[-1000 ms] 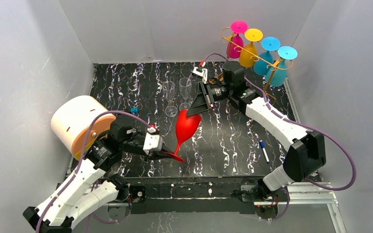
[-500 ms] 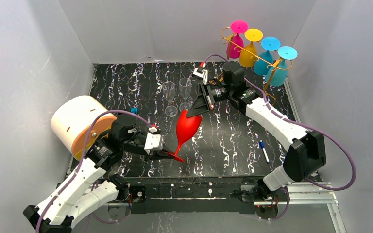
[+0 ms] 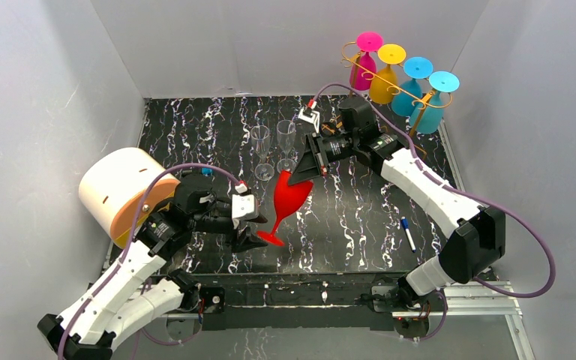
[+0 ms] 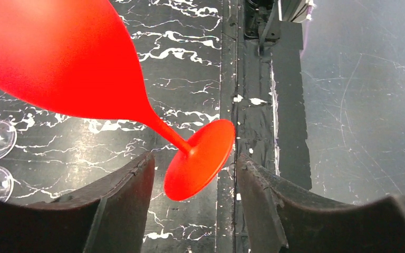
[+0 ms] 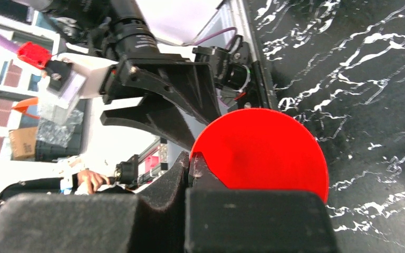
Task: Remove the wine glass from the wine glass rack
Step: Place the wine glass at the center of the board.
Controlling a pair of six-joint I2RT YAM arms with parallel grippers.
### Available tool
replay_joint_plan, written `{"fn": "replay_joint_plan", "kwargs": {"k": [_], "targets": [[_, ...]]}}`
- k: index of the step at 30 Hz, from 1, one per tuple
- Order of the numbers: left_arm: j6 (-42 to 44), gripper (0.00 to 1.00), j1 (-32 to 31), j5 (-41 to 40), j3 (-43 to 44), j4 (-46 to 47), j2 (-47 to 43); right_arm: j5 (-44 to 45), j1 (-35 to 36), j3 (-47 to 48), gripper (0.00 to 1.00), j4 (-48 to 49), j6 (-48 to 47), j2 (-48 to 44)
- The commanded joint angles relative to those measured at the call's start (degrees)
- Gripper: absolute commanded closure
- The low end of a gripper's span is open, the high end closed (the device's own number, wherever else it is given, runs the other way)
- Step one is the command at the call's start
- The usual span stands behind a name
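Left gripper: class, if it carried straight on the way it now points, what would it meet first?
The red wine glass. Its round foot sits just ahead of the left gripper, in the gap between the open jaws. Behind it is the black marbled table, though depth is hard to judge.

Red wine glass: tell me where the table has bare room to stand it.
Bare table lies between the red wine glass and the marker pen, and at the back left, between the white drum and the clear flutes. Crowded: around the flutes beside the right end effector, and by the rack.
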Motion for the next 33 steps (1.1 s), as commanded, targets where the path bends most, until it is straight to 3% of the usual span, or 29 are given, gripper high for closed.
{"fn": "replay_joint_plan", "kwargs": {"k": [1, 10, 16, 17, 18, 26, 33], "targets": [[-0.67, 0.41, 0.43, -2.04, 2.07, 0.11, -1.66, 5.34, 0.70, 3.33, 0.99, -6.37, -5.38, -1.30], [-2.98, 0.27, 0.43, -8.45, 2.03, -0.11, -2.36, 14.64, 0.75, 2.93, 0.99, -7.49, -6.50, -2.56], [-7.85, 0.18, 0.43, -22.61, 2.12, 3.75, -1.87, 29.32, 1.20, 0.79, 0.99, -9.36, -7.40, -2.35], [-8.20, 0.06, 0.43, -25.90, 2.90, 4.30, -1.79, 30.92, 1.21, 0.42, 0.99, -9.84, -8.42, -2.51], [-10.01, 0.02, 0.43, -29.79, 3.98, 5.03, -1.90, 33.16, 1.19, 0.19, 0.99, -10.71, -9.54, -2.75], [-26.10, 0.02, 0.44, -48.31, 5.10, 6.80, -5.18, 45.08, 2.81, -2.23, 0.99, -9.72, -14.18, -6.81], [-32.84, 0.02, 0.43, -55.71, 10.73, -0.65, 1.92, 61.02, 12.18, -6.89, 0.99, -2.08, -20.55, -10.02]]}}
